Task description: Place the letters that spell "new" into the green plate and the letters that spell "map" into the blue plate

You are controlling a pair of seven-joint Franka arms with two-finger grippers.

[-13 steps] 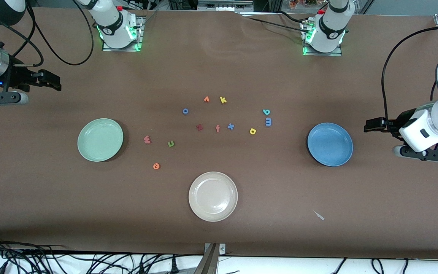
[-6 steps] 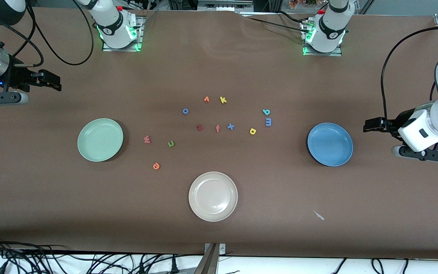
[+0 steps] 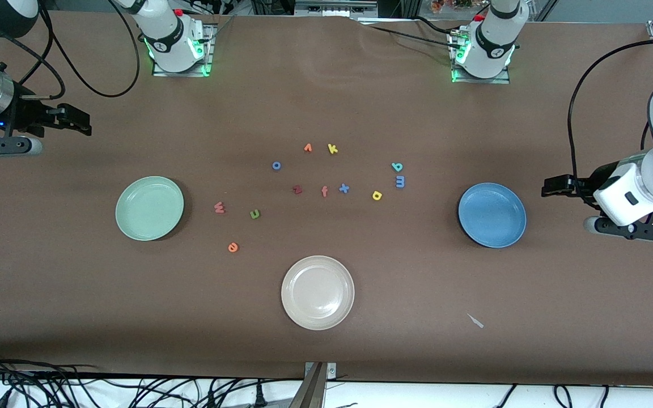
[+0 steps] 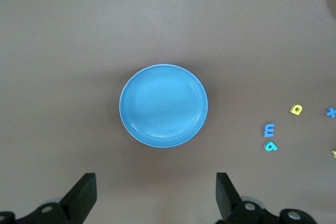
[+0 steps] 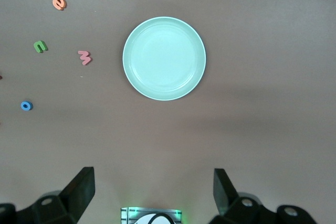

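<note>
The green plate (image 3: 149,208) (image 5: 164,58) lies toward the right arm's end, the blue plate (image 3: 492,215) (image 4: 163,105) toward the left arm's end. Beside the green plate lie the salmon w (image 3: 219,208) (image 5: 84,56), olive n (image 3: 254,213) (image 5: 40,46) and orange e (image 3: 233,247) (image 5: 59,2). Nearer the blue plate lie the blue m (image 3: 399,181) (image 4: 269,129), teal p (image 3: 397,166) (image 4: 270,146) and yellow a (image 3: 377,195) (image 4: 296,109). My left gripper (image 3: 550,187) (image 4: 156,192) hangs open and empty beside the blue plate. My right gripper (image 3: 80,120) (image 5: 154,190) hangs open and empty at the table's end, away from the green plate.
A cream-white plate (image 3: 318,292) lies nearest the front camera, mid-table. Other letters sit in the middle: dark red z (image 3: 297,189), f (image 3: 324,191), blue x (image 3: 344,188), blue o (image 3: 276,165), orange v-like letter (image 3: 308,148), yellow k (image 3: 333,149). A small scrap (image 3: 475,321) lies on the mat.
The left arm has drifted very slightly; the letters, plates and right arm have not moved.
</note>
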